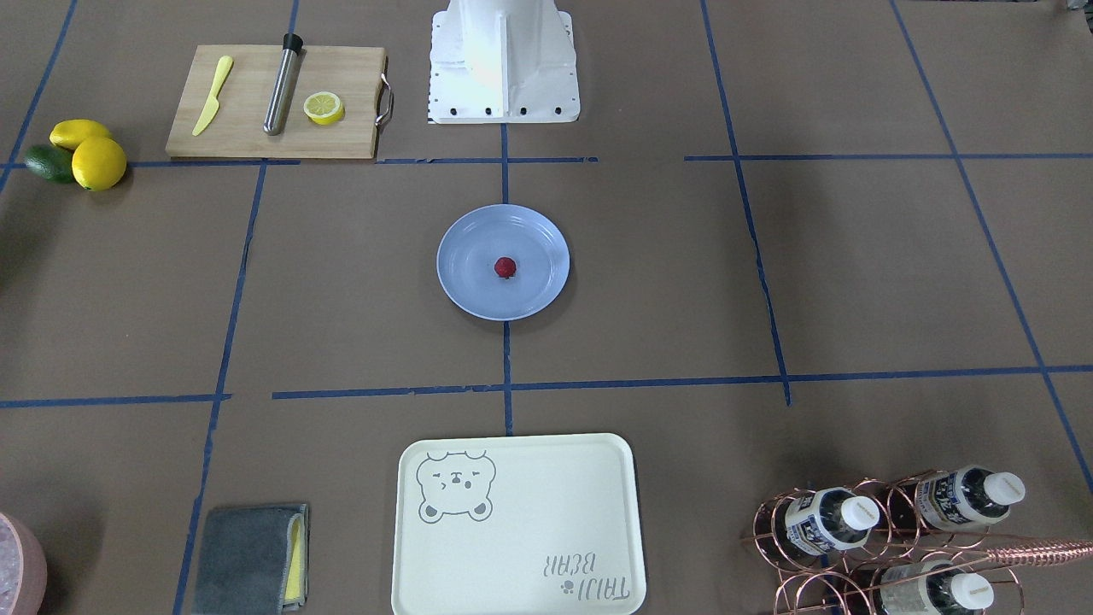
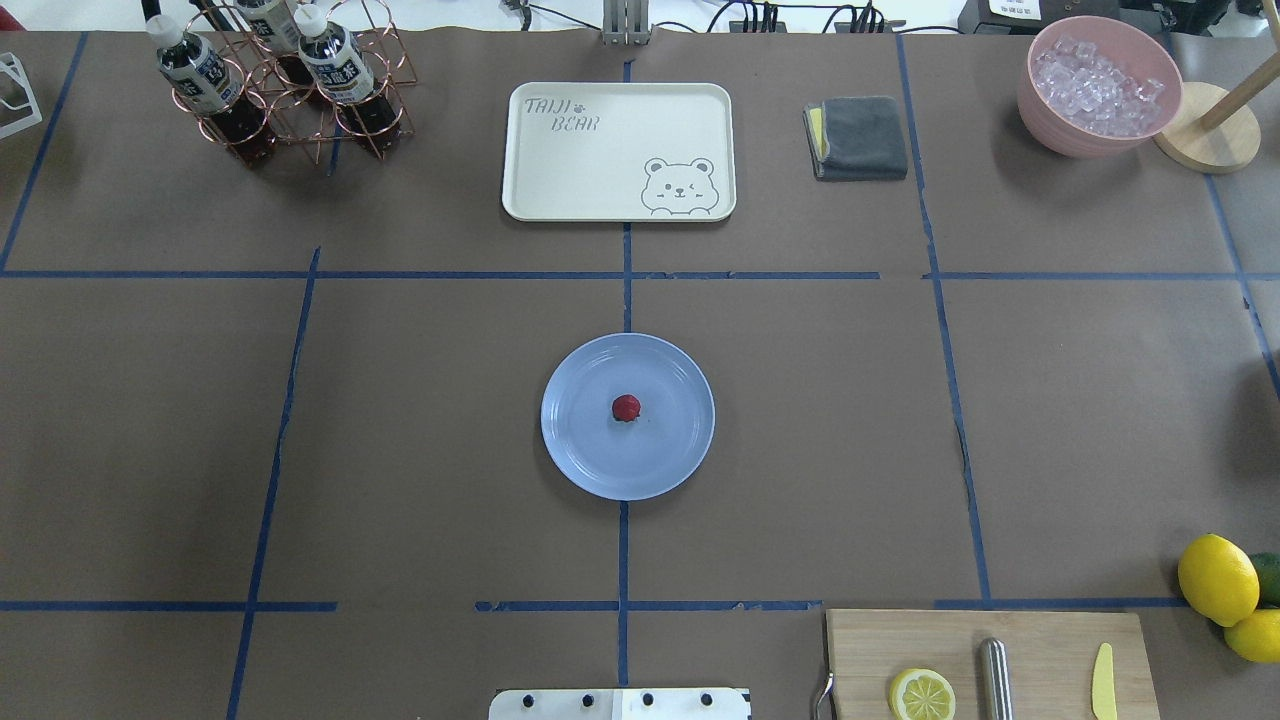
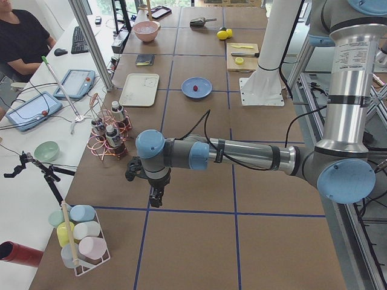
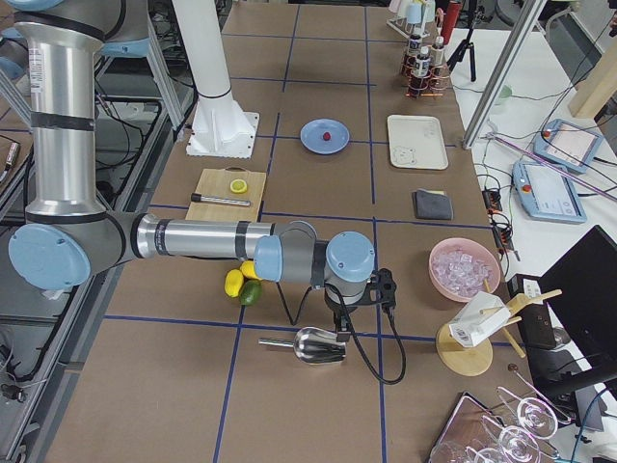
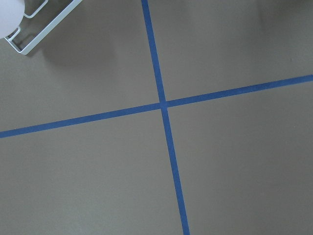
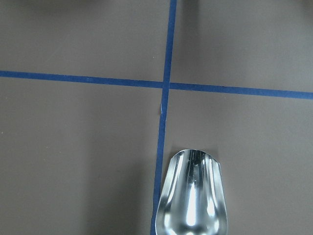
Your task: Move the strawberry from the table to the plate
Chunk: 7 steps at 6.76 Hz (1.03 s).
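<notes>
Strawberry (image 2: 626, 408) lies central on plate (image 2: 580, 450), long axis too small to read; cannot tell how either arm's jaws stand.

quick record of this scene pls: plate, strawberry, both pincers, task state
plate: light blue, at the centre of the table
strawberry: lying near the plate's middle
left pincer: far from plate, over table; open or shut unclear
right pincer: far from plate, near a metal scoop; open or shut unclear
task state: strawberry on plate, looks done
</notes>
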Available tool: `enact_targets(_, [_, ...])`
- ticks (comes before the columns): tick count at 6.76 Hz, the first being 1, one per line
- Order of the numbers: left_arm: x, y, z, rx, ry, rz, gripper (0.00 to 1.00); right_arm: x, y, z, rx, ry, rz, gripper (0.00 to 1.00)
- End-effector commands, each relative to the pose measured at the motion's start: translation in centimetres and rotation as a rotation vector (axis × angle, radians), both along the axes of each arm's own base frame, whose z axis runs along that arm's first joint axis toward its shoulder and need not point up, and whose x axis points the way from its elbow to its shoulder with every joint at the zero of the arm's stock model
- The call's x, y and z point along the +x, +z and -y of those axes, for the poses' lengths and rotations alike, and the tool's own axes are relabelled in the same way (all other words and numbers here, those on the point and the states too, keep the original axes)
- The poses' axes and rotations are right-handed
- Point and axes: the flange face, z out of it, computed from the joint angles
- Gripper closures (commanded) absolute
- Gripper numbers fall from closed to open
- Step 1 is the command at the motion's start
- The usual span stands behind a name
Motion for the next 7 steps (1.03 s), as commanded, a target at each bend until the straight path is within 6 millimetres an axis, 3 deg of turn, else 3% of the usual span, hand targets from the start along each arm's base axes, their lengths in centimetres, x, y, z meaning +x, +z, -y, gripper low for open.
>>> enact_targets(1, [0.0, 0.0, 0.0, -0.001, -0.001, 0.0, 0.0, 0.0, -0.13, 0.08, 0.003, 0.0, 0.0, 0.0])
enact_targets(7, [-0.01, -0.29, 0.02, 0.005, -0.001, 0.001, 0.0, -0.02, -0.77, 0.16, 0.017, 0.0, 0.003, 0.0])
